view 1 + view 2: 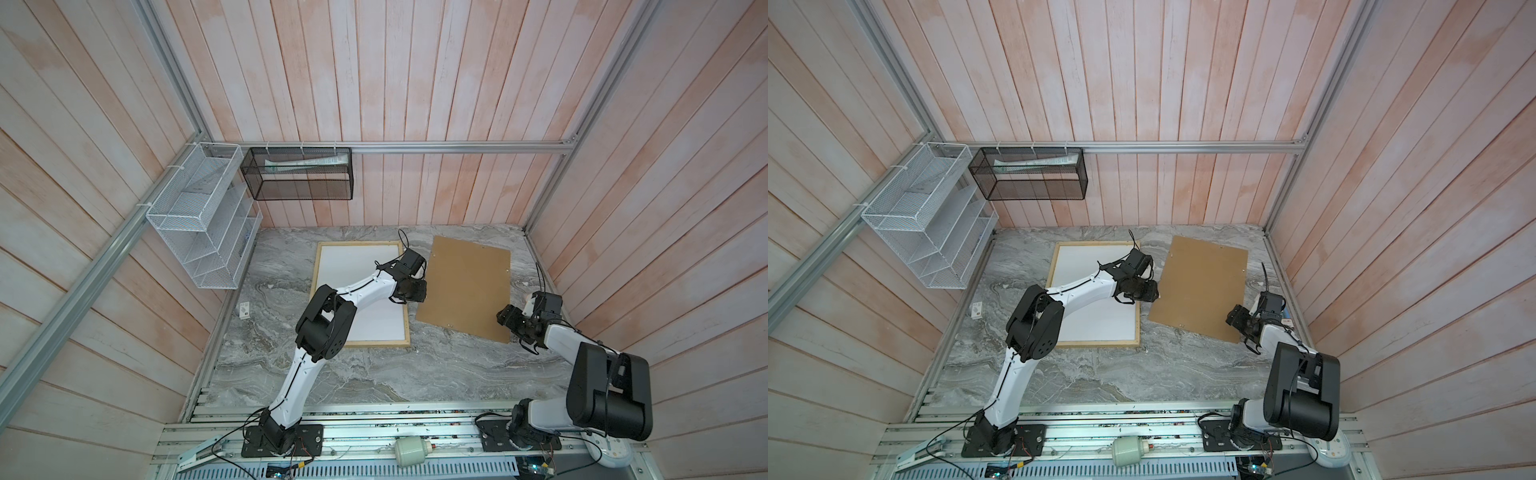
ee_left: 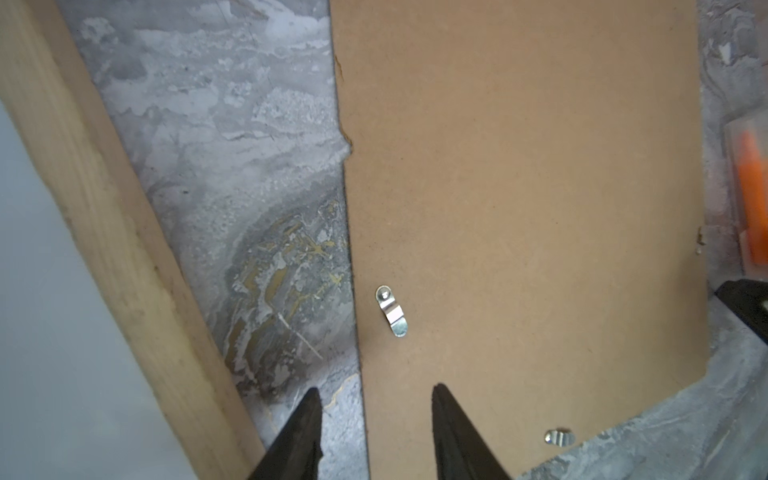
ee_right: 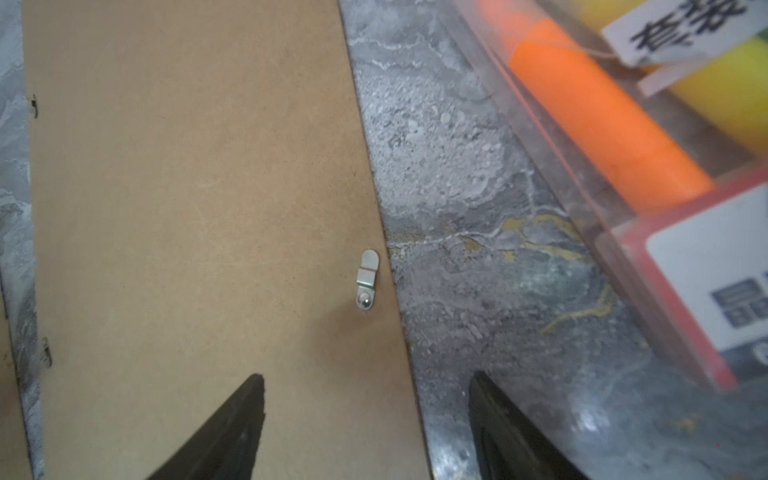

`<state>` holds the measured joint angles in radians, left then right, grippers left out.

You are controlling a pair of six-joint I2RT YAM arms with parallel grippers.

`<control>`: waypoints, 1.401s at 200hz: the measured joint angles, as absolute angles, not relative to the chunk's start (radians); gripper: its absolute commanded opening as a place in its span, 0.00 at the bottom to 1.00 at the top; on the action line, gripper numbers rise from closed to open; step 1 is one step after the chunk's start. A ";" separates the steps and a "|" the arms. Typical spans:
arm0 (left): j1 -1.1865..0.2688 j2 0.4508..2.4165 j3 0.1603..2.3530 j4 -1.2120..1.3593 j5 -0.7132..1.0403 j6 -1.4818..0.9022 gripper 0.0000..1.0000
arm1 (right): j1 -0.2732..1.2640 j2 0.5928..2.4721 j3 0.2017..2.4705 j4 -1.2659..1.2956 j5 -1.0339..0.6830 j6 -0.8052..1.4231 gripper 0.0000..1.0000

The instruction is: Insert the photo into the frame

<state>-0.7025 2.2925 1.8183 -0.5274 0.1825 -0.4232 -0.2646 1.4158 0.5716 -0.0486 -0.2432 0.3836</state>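
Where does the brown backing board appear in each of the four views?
Top view: brown backing board, right of centre, tilted.
Top view: board again right of centre.
Left wrist: board beside the wooden frame.
Right wrist: board beside the clear marker box.
Shared landmark: grey marble table.

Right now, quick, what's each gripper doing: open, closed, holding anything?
Left gripper: open, holding nothing.
Right gripper: open, holding nothing.
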 measured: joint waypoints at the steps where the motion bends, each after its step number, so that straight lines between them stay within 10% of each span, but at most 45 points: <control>1: -0.702 2.294 1.818 -0.527 0.183 -0.423 0.45 | -0.265 1.416 0.572 -0.048 -0.244 0.384 0.78; 280: -0.701 2.301 1.797 -0.475 0.314 -0.450 0.45 | -0.291 1.470 0.550 0.106 -0.422 0.392 0.75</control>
<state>-0.7006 2.3009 1.7966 -0.4747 0.3141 -0.4500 -0.2913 1.4700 0.5499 0.1059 -0.4221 0.3920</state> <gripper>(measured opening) 0.454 0.748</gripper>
